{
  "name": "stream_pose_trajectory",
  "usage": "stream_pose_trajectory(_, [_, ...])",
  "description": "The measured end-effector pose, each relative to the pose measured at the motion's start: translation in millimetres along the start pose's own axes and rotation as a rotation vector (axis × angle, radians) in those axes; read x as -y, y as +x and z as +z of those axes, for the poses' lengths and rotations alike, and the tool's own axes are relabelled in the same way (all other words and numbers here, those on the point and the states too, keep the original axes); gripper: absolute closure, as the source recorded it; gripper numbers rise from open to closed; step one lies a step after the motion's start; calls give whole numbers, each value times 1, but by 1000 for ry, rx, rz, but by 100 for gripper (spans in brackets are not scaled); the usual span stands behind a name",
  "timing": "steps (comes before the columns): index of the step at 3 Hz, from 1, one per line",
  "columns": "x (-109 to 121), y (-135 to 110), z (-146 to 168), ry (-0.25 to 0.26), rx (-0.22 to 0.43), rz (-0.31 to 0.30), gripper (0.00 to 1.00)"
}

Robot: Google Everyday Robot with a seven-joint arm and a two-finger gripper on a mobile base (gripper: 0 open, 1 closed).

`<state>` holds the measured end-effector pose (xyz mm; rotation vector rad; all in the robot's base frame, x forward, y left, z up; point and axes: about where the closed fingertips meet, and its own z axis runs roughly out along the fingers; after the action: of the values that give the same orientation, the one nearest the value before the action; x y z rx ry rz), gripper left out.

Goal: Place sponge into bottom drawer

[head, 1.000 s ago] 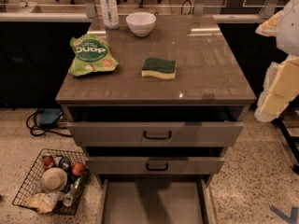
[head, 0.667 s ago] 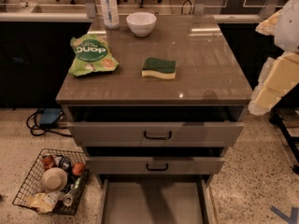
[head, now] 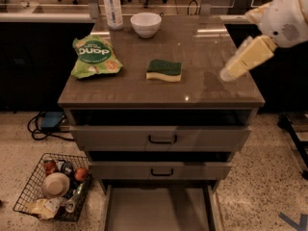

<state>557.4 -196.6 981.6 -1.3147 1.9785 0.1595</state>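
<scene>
While one sponge (head: 164, 70) lies flat, one tool (head: 229, 73) hovers to its right.

My arm (head: 285, 14) is big, round and white, with a small grey patch of dots. My gripper (head: 231, 70) is pale yellow and long. It is above the right side of the counter (head: 211, 88).

Brown countertop (head: 211, 88): green snack bag (head: 95, 57) left, sponge (head: 164, 70) centre, white bowl (head: 146, 24) and bottle (head: 112, 6) rear. Gripper (head: 230, 72) hovers above right side.
</scene>
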Motion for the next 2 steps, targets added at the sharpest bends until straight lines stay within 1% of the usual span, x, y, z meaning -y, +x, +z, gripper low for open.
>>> stream_pose_trajectory(1, [37,-39,45,22,193,3,0])
stream_pose_trajectory(2, [50,-64,81,23,308,15,0])
